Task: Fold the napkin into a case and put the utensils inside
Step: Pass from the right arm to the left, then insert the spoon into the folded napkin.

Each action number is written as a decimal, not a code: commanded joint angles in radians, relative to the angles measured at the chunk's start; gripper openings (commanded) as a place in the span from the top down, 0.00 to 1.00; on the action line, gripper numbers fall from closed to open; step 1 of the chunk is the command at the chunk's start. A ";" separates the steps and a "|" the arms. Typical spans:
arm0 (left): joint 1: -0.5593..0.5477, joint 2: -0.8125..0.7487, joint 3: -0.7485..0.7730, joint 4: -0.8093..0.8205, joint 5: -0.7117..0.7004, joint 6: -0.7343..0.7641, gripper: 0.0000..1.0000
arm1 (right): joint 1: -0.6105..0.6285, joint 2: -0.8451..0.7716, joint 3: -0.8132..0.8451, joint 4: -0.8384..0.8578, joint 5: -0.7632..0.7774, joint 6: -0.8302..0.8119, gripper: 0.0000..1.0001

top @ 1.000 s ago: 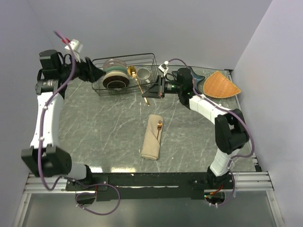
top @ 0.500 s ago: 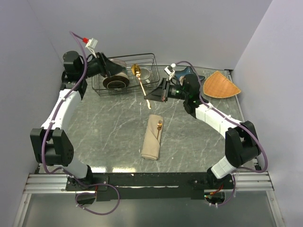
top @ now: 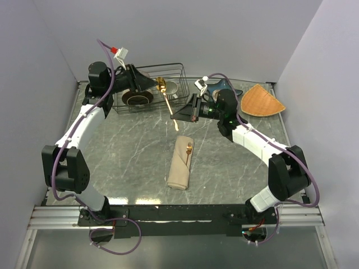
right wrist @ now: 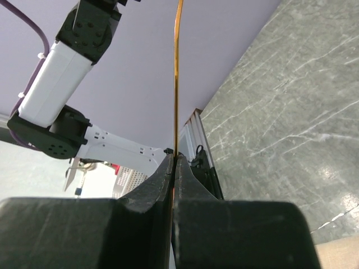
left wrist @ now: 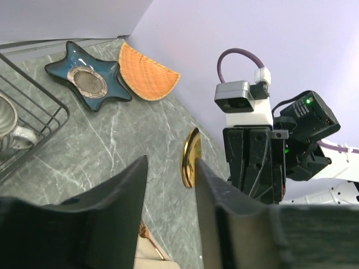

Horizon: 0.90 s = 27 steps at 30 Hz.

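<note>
The napkin, folded into a long beige case (top: 180, 162), lies on the table's middle with the gold fork (top: 189, 148) tucked in its pocket. My right gripper (top: 182, 115) is shut on the gold spoon's handle (right wrist: 176, 84) and holds the spoon (top: 166, 101) in the air, bowl up by the basket. My left gripper (top: 152, 84) is level with the spoon bowl (left wrist: 190, 158). Its jaws stand partly apart, and the bowl shows edge-on just past the tips, close to the right finger (left wrist: 210, 185). The fork (left wrist: 147, 235) and case (left wrist: 154, 259) show below.
A wire basket (top: 179, 70) with bowls and a cup stands at the back, right behind the left gripper. A blue star-shaped dish (left wrist: 87, 78) and an orange woven mat (top: 261, 101) lie at the back right. Walls close in on both sides.
My left arm has swung right from the back left corner to the spoon bowl, and its jaws have narrowed. The right gripper has shifted a little with the spoon.
</note>
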 commanded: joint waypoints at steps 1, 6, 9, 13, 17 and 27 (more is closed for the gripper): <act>-0.025 0.001 0.006 0.052 -0.012 -0.006 0.63 | 0.016 -0.053 -0.014 0.032 0.000 -0.015 1.00; -0.044 0.026 0.026 0.036 0.012 0.005 0.84 | 0.017 -0.059 -0.016 0.007 0.003 -0.031 1.00; -0.044 0.037 0.038 0.001 0.022 0.028 0.99 | 0.017 -0.064 -0.010 -0.030 0.000 -0.044 1.00; -0.047 0.080 0.072 -0.080 0.067 0.074 0.99 | -0.023 -0.079 0.015 -0.155 -0.018 -0.119 0.48; -0.062 0.132 0.060 -0.145 0.120 0.199 0.99 | -0.116 -0.091 0.067 -0.402 -0.027 -0.296 0.27; -0.150 0.345 0.130 -0.278 0.169 0.445 0.99 | -0.291 -0.127 0.050 -0.783 -0.006 -0.615 0.09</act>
